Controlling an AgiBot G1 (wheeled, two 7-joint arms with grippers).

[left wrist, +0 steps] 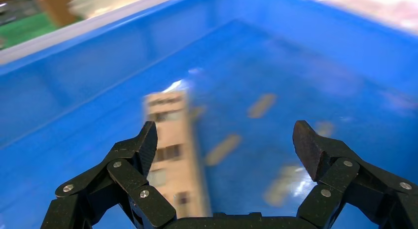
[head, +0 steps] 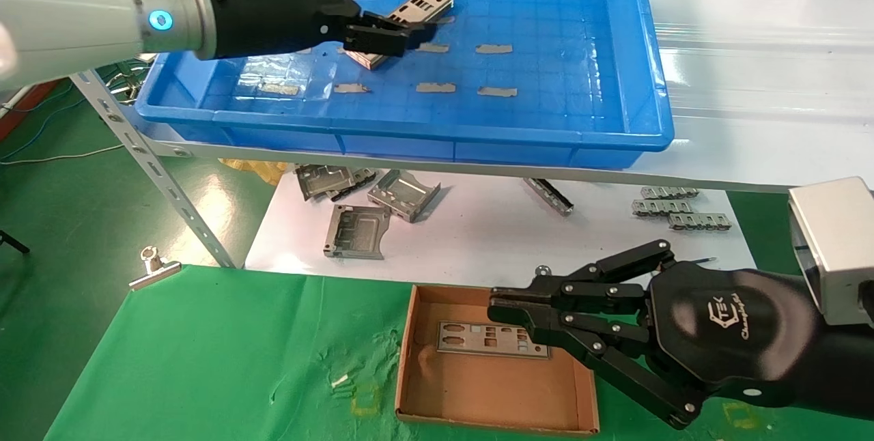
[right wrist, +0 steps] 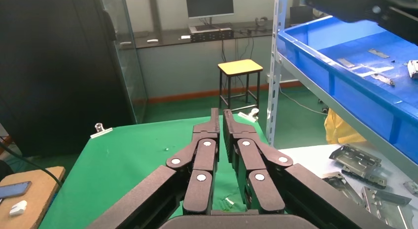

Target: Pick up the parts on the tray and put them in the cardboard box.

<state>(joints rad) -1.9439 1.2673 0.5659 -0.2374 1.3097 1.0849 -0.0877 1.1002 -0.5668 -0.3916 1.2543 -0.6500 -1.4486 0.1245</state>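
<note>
The left gripper [head: 392, 14], jaws spread, hovers over a punched plate [head: 410, 18], seemingly not touching; the right gripper [head: 502, 304], clenched empty, sits beside the cardboard box [head: 410, 352].

Glossy plastic tray [head: 642, 72], matt cardboard box [head: 478, 386]

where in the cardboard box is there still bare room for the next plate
In the cardboard box, one plate lies along the far wall. The floor between it and the near wall is bare. The shut right gripper crowds the far right corner.
</note>
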